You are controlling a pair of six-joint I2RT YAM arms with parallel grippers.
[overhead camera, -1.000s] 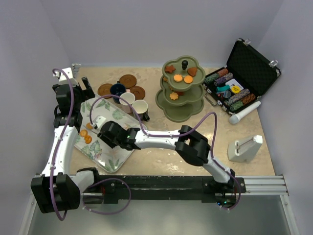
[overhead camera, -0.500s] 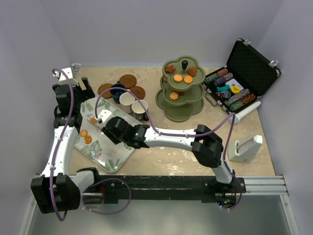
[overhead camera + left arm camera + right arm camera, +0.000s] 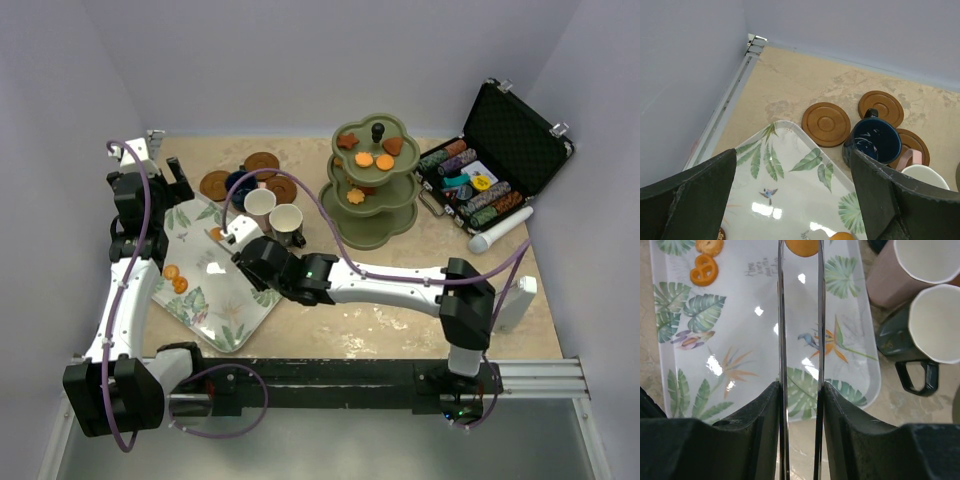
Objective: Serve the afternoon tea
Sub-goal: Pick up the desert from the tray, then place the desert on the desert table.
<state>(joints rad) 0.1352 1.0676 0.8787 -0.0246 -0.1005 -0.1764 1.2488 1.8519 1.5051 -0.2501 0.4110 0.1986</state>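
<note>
Since a second ago my right gripper (image 3: 219,234) has travelled across the tray toward the cups, taking its orange round biscuit (image 3: 801,246) with it. Nearest me, the leaf-patterned tray (image 3: 215,305) lies on the table with two orange biscuits (image 3: 172,271) close to its left edge. Over the tray's far half my right fingers are clamped on the round biscuit at their very tips (it fills the gap between them). Just past the tray's right rim the dark green cup (image 3: 286,219) and the pinkish-white cup (image 3: 259,204) stand side by side. Farther back the navy cup (image 3: 872,142) sits among three brown saucers (image 3: 826,124). My left gripper (image 3: 794,165) hangs over the tray's far-left corner, jaws spread wide, holding nothing. Off to the right the olive-green stand (image 3: 370,233) carries biscuits on its tiers.
</note>
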